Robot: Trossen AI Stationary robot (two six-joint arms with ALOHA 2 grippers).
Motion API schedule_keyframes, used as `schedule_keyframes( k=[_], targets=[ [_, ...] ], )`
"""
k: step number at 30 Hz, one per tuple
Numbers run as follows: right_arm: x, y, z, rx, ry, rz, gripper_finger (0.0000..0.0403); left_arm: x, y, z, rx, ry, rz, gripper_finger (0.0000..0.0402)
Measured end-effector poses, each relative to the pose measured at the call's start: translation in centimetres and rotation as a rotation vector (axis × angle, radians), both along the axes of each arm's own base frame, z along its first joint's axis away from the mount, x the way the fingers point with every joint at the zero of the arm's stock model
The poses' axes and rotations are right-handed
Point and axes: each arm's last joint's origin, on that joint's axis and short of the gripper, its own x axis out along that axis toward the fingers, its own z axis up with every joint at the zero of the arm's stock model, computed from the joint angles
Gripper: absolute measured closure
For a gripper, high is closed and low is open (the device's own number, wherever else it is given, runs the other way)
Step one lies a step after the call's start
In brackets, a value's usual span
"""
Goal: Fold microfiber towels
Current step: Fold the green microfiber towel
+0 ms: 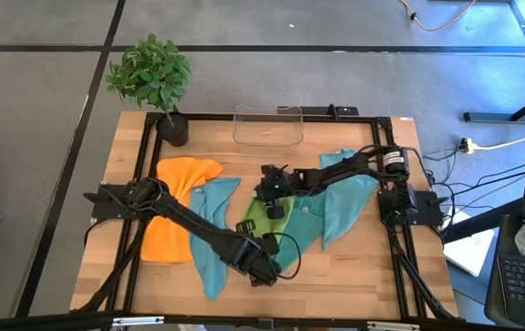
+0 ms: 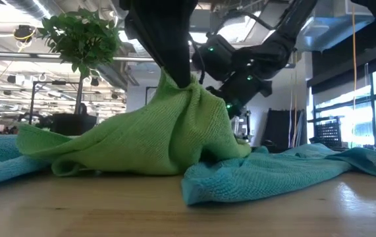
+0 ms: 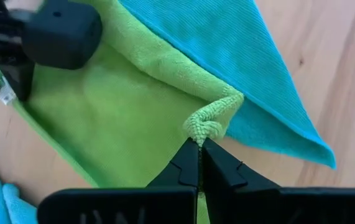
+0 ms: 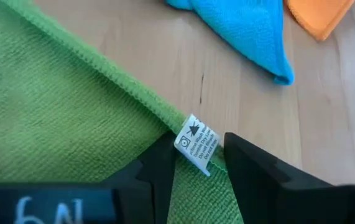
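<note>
A lime green towel (image 1: 260, 221) lies mid-table, partly on a teal towel (image 1: 345, 202). My left gripper (image 3: 199, 143) is shut on its near corner, and the cloth rises to a peak (image 2: 174, 82) under it. My right gripper (image 4: 199, 149) is open at the towel's far hemmed edge, one finger on each side of a white label (image 4: 196, 140). Another teal towel (image 1: 211, 225) and an orange towel (image 1: 175, 221) lie flat to the left, under my left arm. My left gripper pinches a bunched corner (image 3: 207, 127) of the green towel between its two shut fingers, coming steeply from above. That corner is lifted, and the cloth slopes down slack from it while the rest lies on the table and the teal towel. My right gripper straddles the labelled edge; whether its fingers (image 4: 165, 155) touch the cloth I cannot tell.
A clear plastic bin (image 1: 268, 127) stands at the far edge, with a potted plant (image 1: 156, 83) at the far left corner. Black frame rails (image 1: 142, 156) border the wooden table. Bare wood shows along the near edge and at the near right.
</note>
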Motion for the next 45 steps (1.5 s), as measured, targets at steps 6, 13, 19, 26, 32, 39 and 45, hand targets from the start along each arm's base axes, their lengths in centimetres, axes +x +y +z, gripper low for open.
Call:
schedule_keyframes(
  k=[6,13,19,26,32,39,45],
  targets=[
    [1.6,-0.1,-0.3,-0.026,-0.053,0.019,0.0260,0.0,0.2,0.0,0.003,-0.004,0.026,0.0396],
    [3.2,-0.3,1.3,-0.074,-0.039,0.047,0.0260,0.0,0.3,0.0,-0.001,-0.009,0.055,0.0397],
    [1.9,-0.4,5.1,-0.137,0.141,-0.026,0.0260,-0.1,0.2,0.0,0.004,0.001,0.051,0.0400],
    [-4.1,0.2,10.2,0.035,0.420,-0.179,0.0260,-0.5,-0.5,0.0,0.004,-0.012,0.078,0.0399],
    [-9.8,1.6,10.6,0.194,0.441,-0.230,0.0261,-0.6,-0.6,0.0,0.010,-0.017,0.082,0.0397],
    [-13.3,3.6,7.3,0.271,0.154,-0.189,0.0261,-0.4,-0.3,0.0,0.030,-0.034,0.090,0.0400],
    [-14.0,6.0,2.9,0.340,0.002,-0.119,0.0261,-0.2,0.1,0.0,0.034,-0.034,0.097,0.0395]
  ],
)
